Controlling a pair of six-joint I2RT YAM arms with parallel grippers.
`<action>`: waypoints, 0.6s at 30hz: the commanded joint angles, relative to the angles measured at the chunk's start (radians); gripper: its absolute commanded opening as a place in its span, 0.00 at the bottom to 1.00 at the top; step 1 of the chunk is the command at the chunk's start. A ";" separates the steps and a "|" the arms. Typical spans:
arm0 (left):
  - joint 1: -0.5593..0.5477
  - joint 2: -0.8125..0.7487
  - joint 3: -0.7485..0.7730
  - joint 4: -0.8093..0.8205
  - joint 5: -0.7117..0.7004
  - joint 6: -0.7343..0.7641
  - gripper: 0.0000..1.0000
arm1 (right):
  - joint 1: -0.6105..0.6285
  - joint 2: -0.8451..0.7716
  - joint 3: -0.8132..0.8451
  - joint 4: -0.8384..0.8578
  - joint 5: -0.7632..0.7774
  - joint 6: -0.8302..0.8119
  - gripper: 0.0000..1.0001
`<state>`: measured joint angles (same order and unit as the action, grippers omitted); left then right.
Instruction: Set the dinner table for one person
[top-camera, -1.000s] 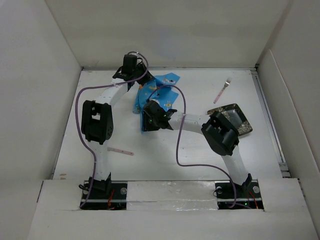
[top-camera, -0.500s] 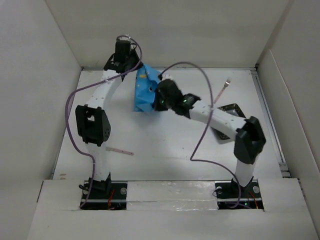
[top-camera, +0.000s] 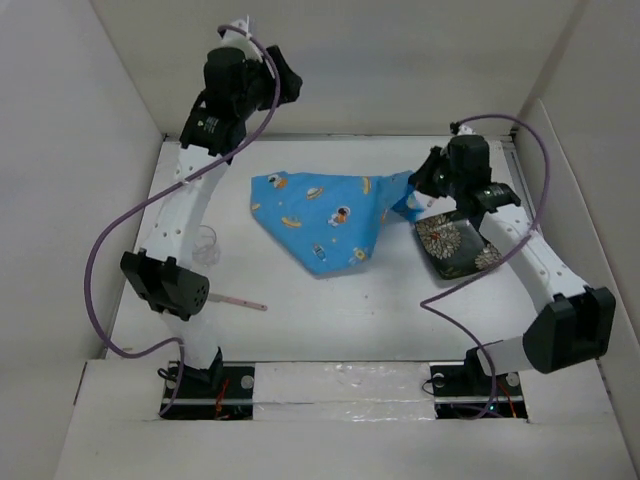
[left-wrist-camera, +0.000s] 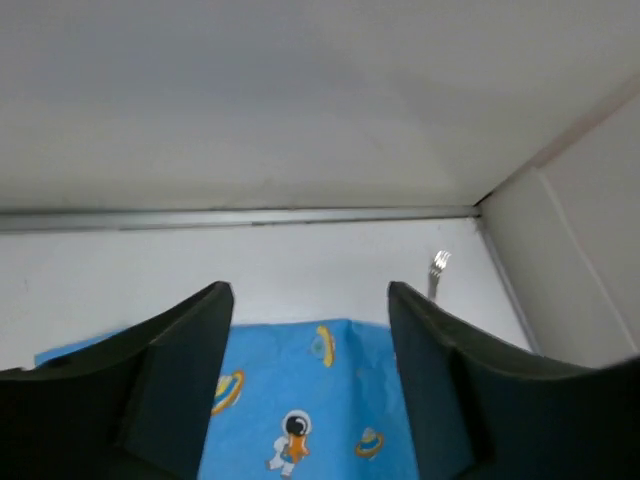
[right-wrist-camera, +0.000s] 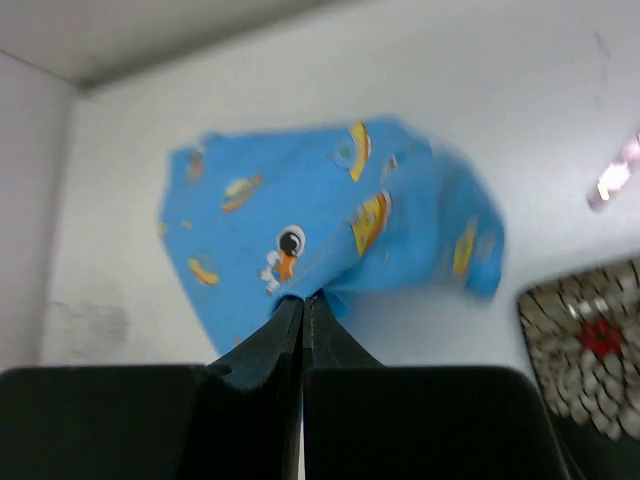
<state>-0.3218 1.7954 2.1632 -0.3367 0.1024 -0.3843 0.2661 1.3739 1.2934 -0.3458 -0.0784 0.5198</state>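
The blue cartoon-print placemat lies half spread on the white dinner table, its right corner lifted. My right gripper is shut on that corner; in the right wrist view the jaws pinch a fold of the placemat. My left gripper hangs high by the back wall, open and empty. In the left wrist view its fingers stand wide apart above the placemat's far edge.
A dark patterned plate lies right of the placemat, partly under the right arm. A clear glass and a pink-handled utensil lie at the left. A fork lies near the back right corner. White walls enclose the table.
The right gripper has pulled the placemat's corner to the right, unfolding it. The left gripper has opened, let go of the placemat, and risen toward the back wall.
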 joint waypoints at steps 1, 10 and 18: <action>0.013 -0.034 -0.331 -0.039 0.023 0.035 0.57 | -0.038 0.039 -0.065 -0.055 -0.046 -0.009 0.00; -0.037 -0.177 -0.908 0.022 0.008 -0.001 0.40 | -0.024 0.086 0.050 -0.018 -0.078 -0.055 0.00; -0.037 -0.139 -1.014 0.062 -0.084 -0.054 0.70 | 0.004 0.082 0.086 -0.007 -0.093 -0.064 0.00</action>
<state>-0.3645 1.6928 1.1767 -0.3264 0.0673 -0.4110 0.2573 1.4834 1.3346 -0.3820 -0.1493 0.4793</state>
